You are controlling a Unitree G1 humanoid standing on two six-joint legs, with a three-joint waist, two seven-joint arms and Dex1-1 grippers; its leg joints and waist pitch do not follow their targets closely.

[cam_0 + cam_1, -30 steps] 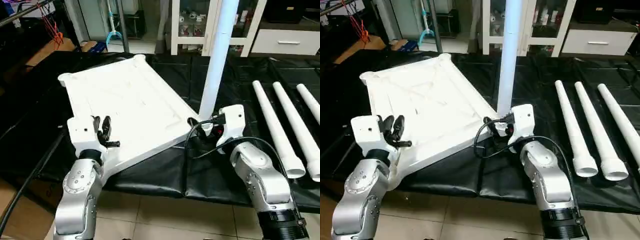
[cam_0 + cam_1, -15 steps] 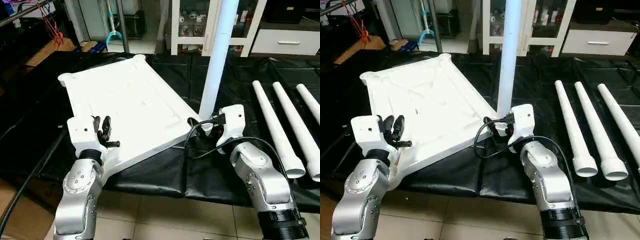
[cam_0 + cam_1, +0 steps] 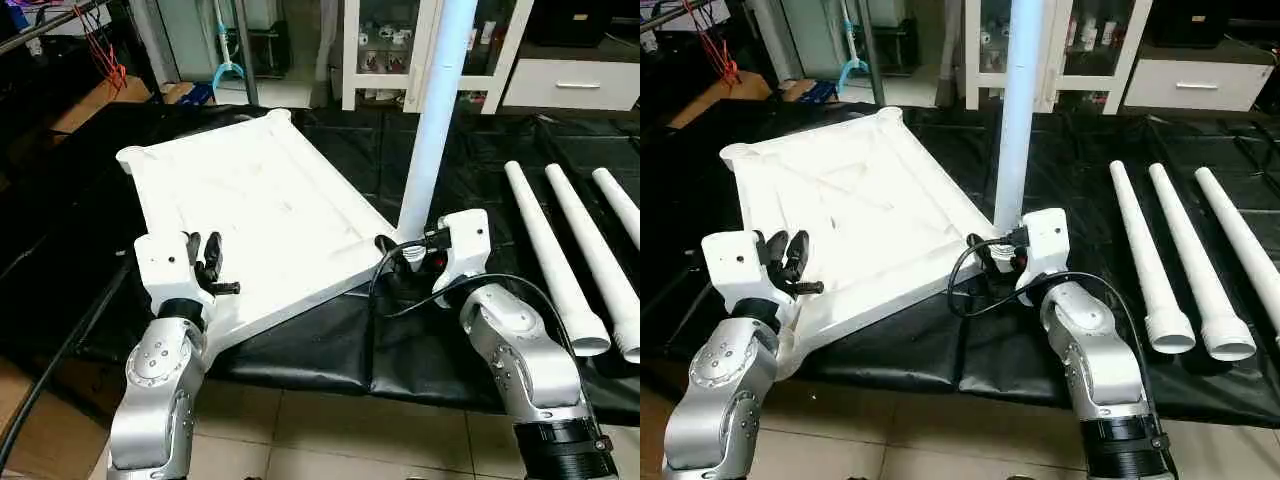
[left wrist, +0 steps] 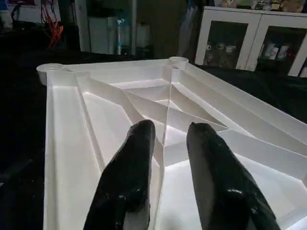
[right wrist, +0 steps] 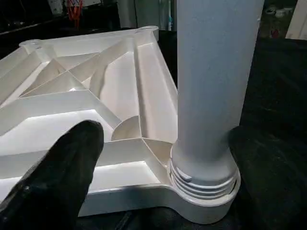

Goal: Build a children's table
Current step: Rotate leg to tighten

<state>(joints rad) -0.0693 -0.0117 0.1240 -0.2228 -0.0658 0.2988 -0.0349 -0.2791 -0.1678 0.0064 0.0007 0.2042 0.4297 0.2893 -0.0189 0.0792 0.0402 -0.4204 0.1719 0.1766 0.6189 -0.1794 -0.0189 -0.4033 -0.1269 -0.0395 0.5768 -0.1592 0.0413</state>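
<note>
While the tabletop point(image 3: 255, 215) lies ribbed side up on the black mat point(image 3: 330, 345) in the head views, one leg point(image 3: 435, 120) stands upright in its near corner socket (three more legs point(image 3: 1200, 255) lie well apart). Along the left wrist, the left gripper point(image 4: 168, 158) hovers above a rib with jaws narrowly parted, gripping nothing. Along the right wrist, the right gripper point(image 3: 420, 258) stands spread wide either side of the seated leg's base, one finger point(image 5: 62, 167) clear of it.
</note>
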